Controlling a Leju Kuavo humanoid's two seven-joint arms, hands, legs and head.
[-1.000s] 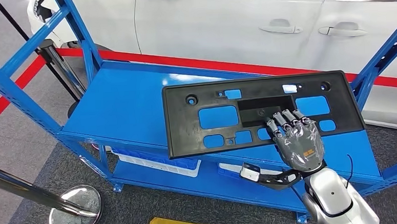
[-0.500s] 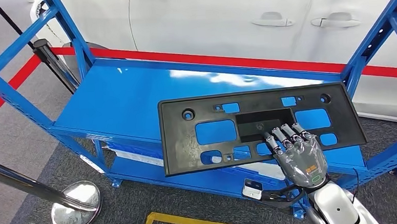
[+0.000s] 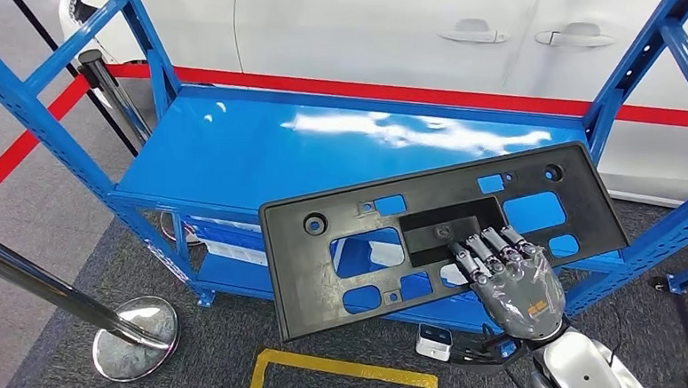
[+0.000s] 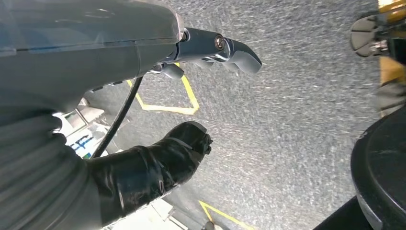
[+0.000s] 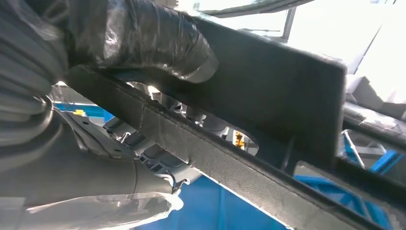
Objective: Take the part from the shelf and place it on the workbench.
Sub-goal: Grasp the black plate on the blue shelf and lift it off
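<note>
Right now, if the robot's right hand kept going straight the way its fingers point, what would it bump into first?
The right hand already grips the black part, fingers pointing across it toward the blue shelf and the white car. The part's far edge would probably meet the shelf's front edge first; depth is unclear.

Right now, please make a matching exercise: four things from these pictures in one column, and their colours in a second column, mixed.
Things:
1. held panel
2. shelf deck
3. car door
4. floor marking

Colours:
A. white
B. yellow
C. black
D. blue

Pairs: 1-C, 2-D, 3-A, 4-B. The right robot hand grips the panel.
</note>
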